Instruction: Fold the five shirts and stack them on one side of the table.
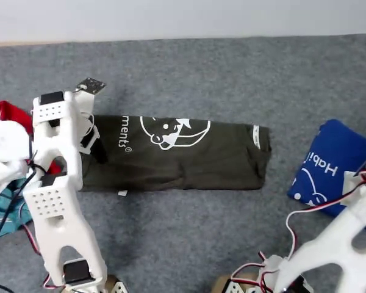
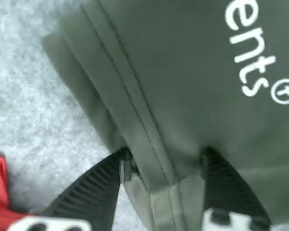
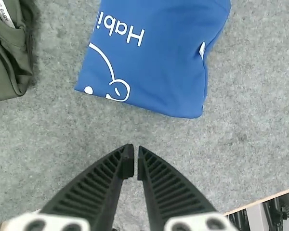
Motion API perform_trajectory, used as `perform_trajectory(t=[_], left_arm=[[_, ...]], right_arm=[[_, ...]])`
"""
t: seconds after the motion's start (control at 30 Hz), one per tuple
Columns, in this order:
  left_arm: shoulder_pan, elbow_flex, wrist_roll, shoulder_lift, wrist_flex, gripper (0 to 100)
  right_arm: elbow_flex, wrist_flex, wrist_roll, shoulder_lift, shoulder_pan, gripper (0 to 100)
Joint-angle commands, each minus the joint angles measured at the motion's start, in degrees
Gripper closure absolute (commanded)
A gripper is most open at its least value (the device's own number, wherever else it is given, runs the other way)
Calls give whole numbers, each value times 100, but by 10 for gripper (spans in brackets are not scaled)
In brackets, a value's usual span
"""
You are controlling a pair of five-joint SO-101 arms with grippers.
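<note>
Left wrist view shows the left gripper (image 2: 166, 158) spread wide around the left end of the dark green shirt (image 2: 183, 72), lying long left to right; right gripper (image 3: 133, 155) is pinched closed.

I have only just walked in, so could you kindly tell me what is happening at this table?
Two arms are folding shirts on a grey table. The left gripper has its jaws spread astride one end of the dark green shirt, which lies mid-table folded into a long strip. The right gripper, jaws shut, is over bare table beside the folded blue shirt. A loose pile of shirts waits at the left side.
</note>
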State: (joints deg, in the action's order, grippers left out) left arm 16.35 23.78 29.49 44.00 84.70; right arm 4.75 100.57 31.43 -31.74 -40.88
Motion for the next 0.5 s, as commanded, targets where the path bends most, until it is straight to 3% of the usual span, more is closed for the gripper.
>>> perform_trajectory(t=[0.0,0.23,0.33,0.47], left_arm=[[-26,356,-141,185,26,765],[-79,1464,-62,993,853,889],[-167,2062,404,1398,1407,992],[-202,2448,492,1538,1591,996]], right_arm=[[-44,224,-53,-163,13,977],[-44,224,-53,-163,13,977],[-44,224,-53,-163,13,977],[-53,224,-44,-163,13,977]])
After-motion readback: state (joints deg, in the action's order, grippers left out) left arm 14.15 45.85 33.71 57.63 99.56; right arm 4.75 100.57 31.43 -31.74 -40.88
